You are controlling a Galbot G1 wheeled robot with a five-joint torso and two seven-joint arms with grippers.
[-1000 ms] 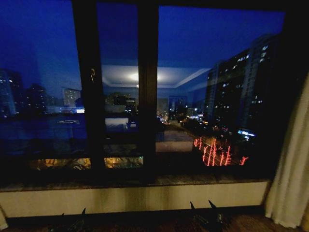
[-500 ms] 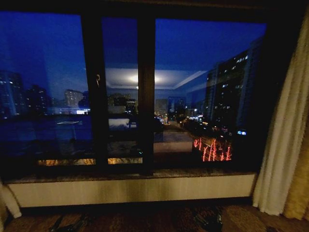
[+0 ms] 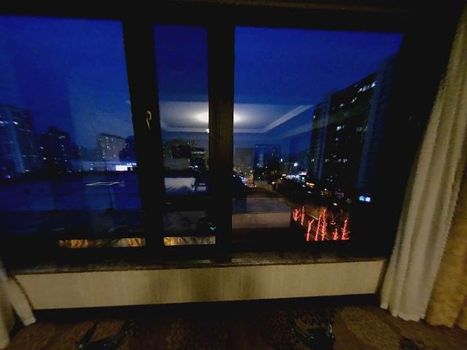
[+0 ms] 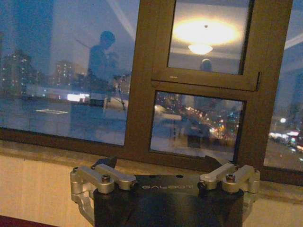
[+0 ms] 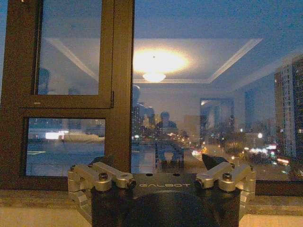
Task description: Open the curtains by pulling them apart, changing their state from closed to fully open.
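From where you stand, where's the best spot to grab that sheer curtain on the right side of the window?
Probably the sheer curtain's inner edge facing the glass, at mid height, approached from the window side: the pleats hang bunched and vertical there, giving the right gripper a fold to pinch.

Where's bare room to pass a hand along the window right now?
The whole middle, between the left curtain and right curtain, along the stone sill, is free. It's crowded only at the right edge, where the curtain bunches against the gold drape. Both hands, left hand and right hand, sit low and open.
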